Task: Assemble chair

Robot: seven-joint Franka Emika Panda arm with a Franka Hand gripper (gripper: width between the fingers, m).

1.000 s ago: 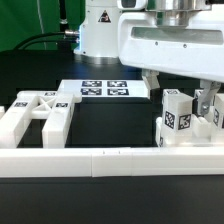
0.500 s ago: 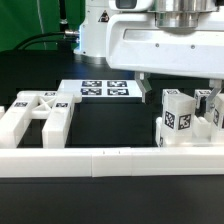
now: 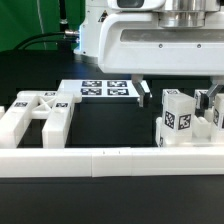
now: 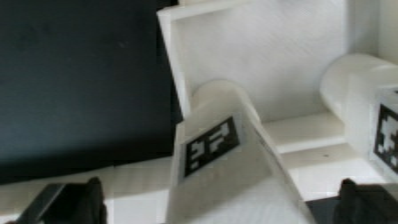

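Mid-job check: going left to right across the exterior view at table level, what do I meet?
X-braced frame → marker board → tagged post. The border wall along the front spans the whole width, so it is left out.

The chair parts are chunky white plastic pieces in two groups, set well apart on the black worktop [image 3: 110, 122].

- **X-braced frame** [image 3: 38, 112]: lies flat toward the exterior view's left, with the crossed bars facing up.
- **Short post** [image 3: 178, 110]: stands upright toward the exterior view's right and carries a black-and-white square tag on its near face.
- **Slab** [image 3: 186, 138]: lies low at the foot of the short post, touching it.
- **Second tagged piece** [image 3: 213, 112]: stands just beside the short post and is partly hidden, so its shape cannot be determined.
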